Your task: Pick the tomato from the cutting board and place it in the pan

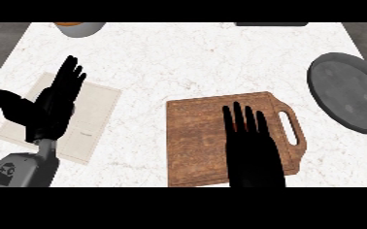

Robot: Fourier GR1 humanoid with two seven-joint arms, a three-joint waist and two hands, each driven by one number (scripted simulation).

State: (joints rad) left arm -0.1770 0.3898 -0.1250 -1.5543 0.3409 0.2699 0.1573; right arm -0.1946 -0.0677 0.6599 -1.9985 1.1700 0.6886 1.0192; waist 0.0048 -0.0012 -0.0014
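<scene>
Counter [193, 53]: white stone look, faint veining, smooth. Cutting board [197, 140]: brown wood, visible grain, matt, slot handle at its right end. Pan [344, 89]: dark grey metal, dull sheen. Cloth [93, 121]: pale beige, flat, matt. Both hands [251, 145] [57, 99]: matt black. Left forearm [28, 167]: smooth grey casing.

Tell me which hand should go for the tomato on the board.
Right. The right hand is over the cutting board, fingers straight, a sliver of red showing between them, probably the tomato, and the pan lies to its right. The left hand rests open over a cloth, away from both.
</scene>
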